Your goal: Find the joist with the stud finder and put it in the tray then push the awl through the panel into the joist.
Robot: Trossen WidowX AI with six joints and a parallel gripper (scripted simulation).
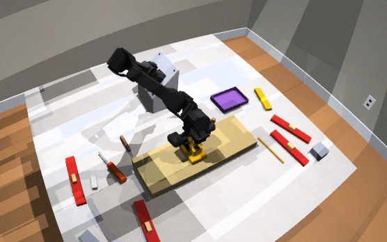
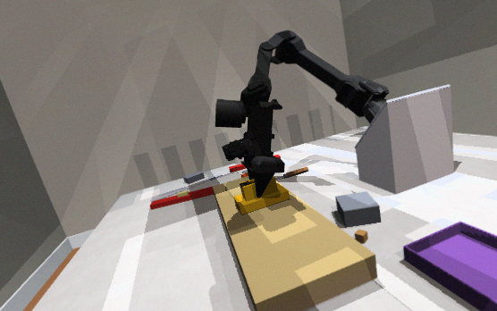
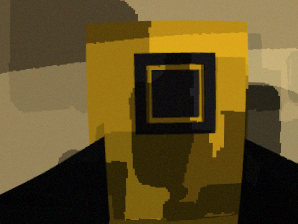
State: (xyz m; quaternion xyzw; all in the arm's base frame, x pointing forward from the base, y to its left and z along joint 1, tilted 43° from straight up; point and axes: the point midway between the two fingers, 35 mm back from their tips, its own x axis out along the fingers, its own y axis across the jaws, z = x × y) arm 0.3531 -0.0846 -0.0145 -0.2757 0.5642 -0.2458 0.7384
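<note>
The gripper (image 1: pixel 195 147) (image 2: pixel 260 189) (image 3: pixel 169 141), black and tapering to dark wedge-like fingers, points downward and pinches the stud finder (image 1: pixel 198 158) (image 2: pixel 264 198) (image 3: pixel 167 42) between its fingers. The stud finder is a yellow block with a broad, flat foot and a narrower raised body; the wrist view shows a square black frame on it, enclosing a thin yellow square outline around a dark center. Its foot is at the top face of the floor panel (image 1: pixel 223 139) (image 2: pixel 308 259), a thick, tan, rectangular slab with straight edges; whether the two touch cannot be told. Above the gripper, the jointed black arm (image 1: pixel 149 81) (image 2: pixel 322 67) bends back to a pale gray, slant-topped pedestal (image 1: pixel 175 78) (image 2: pixel 420 138).

Beyond the panel's long edge, on the pedestal side of the gripper, lies the tray (image 1: pixel 227 99) (image 2: pixel 465 264), purple, shallow and rectangular, with a raised dark rim. On the opposite side of the gripper from the tray, near the panel's end, a slender tool with a brown handle (image 1: pixel 125 143) (image 2: pixel 297 172) and a gray shaft lies beside a screwdriver (image 1: pixel 116 172) with a thick orange-red handle. Farther out on that side rests a long red bar (image 1: pixel 72 168) with a cream inset. Past the panel's tray-side end lie a thin orange rod (image 1: pixel 271 150) and a flat yellow bar (image 1: pixel 262 99).
</note>
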